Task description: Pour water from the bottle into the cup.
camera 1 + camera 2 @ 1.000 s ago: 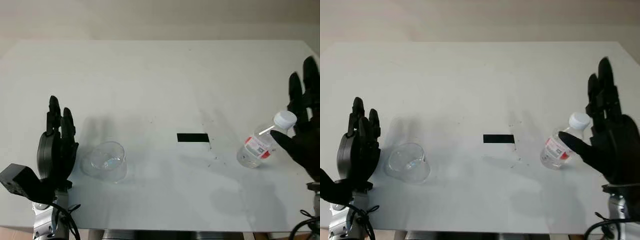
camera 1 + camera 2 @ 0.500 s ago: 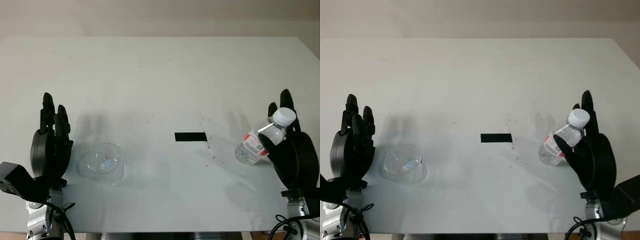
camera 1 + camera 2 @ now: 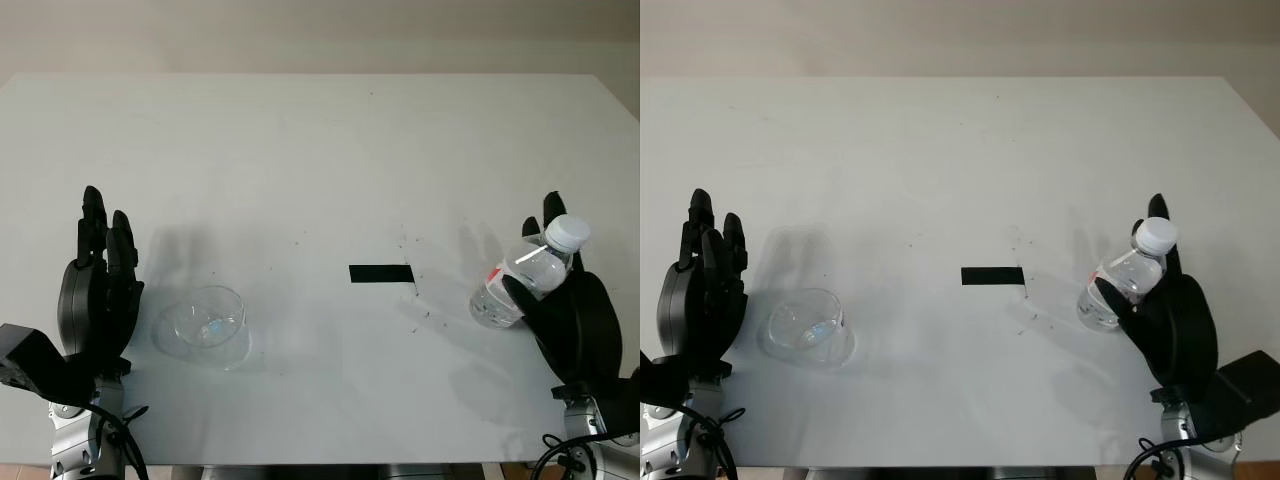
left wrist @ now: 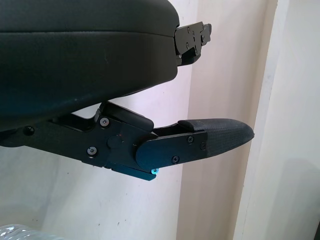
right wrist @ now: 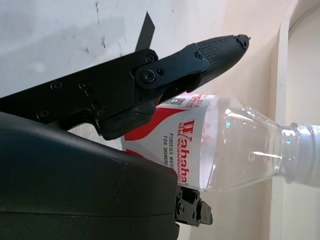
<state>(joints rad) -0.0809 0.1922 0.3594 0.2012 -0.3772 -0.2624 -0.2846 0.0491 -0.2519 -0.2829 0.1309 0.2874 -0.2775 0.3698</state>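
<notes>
Standing at the frame's right, the bottle (image 3: 525, 283) has the right hand (image 3: 572, 322) open round it, grip uncertain; cup (image 3: 205, 324) lower left on the counter (image 3: 320, 150); left hand (image 3: 97, 300) open beside it.

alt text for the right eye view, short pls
The robot's right hand, at the table's right edge, is open around a clear, capped water bottle with a red-and-white label, still standing on the white table. At the left, the open left hand is raised beside an empty clear cup; a black tape strip lies between cup and bottle.
</notes>
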